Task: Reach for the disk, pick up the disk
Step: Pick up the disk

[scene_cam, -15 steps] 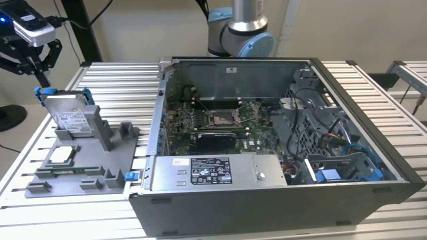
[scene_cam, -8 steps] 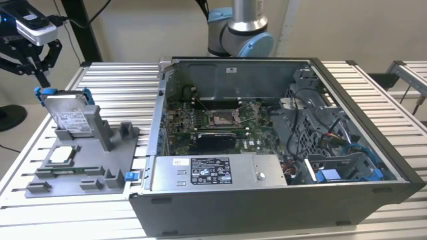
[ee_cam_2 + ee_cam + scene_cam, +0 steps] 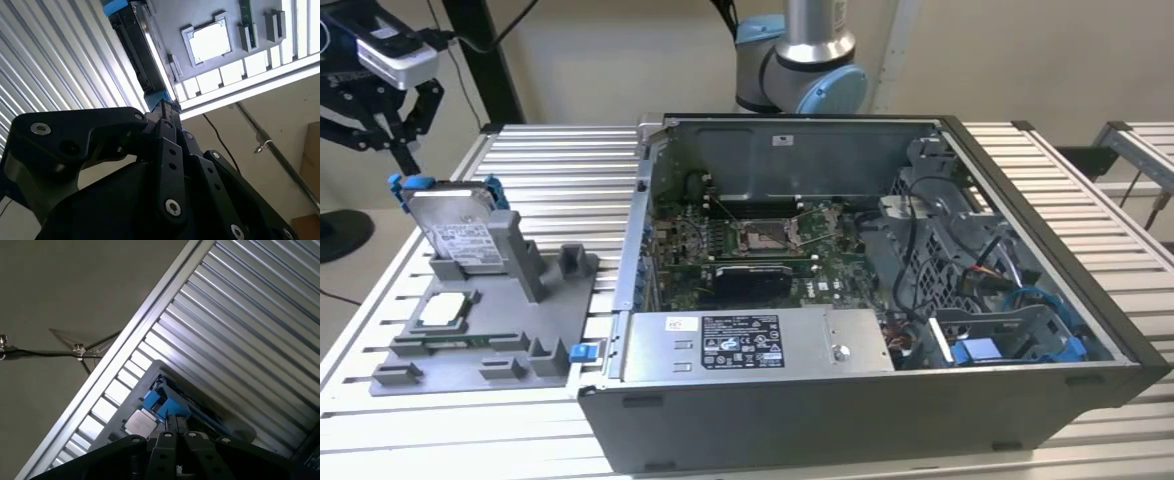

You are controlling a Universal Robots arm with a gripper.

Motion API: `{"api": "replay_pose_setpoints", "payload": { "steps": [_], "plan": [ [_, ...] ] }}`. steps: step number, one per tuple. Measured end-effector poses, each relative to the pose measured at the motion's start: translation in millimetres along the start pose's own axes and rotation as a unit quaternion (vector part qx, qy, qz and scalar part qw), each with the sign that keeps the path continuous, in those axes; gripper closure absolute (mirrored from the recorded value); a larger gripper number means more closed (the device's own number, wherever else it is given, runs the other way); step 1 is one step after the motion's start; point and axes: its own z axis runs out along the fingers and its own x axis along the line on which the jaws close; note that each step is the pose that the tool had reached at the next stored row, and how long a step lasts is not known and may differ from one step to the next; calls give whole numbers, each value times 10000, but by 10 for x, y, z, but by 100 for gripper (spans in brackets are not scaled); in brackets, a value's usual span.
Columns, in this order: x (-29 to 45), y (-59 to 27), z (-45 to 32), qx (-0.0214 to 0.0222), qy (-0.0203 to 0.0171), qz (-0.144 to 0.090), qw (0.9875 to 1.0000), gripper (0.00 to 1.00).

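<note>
The disk (image 3: 460, 235), a silver-grey drive with a white label and blue rails, stands tilted on edge in a grey holder (image 3: 500, 325) at the exterior view's left. My gripper (image 3: 406, 160) hangs just above the disk's upper blue corner with its fingers shut together and nothing between them. In the second wrist view the fingertips (image 3: 162, 107) point along the disk's dark edge (image 3: 137, 40). In the first wrist view the gripper (image 3: 175, 421) ends right at the blue rail (image 3: 167, 405). Whether the tips touch the rail I cannot tell.
A small square silver chip (image 3: 443, 308) lies in the holder below the disk. An open computer case (image 3: 854, 300) takes up the middle and right of the slatted metal table (image 3: 547, 160). The arm's base (image 3: 801, 60) stands behind the case.
</note>
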Motion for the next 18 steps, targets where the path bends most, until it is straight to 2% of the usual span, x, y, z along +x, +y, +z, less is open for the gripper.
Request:
{"api": "replay_pose_setpoints", "payload": {
  "steps": [5,9,13,18],
  "plan": [
    [0,-1,0,0,8,-197,9998,100],
    [0,-1,0,0,16,-425,9991,100],
    [0,-1,0,0,26,-691,9976,100],
    [0,-1,0,1,39,-1031,9947,100]
  ]
}}
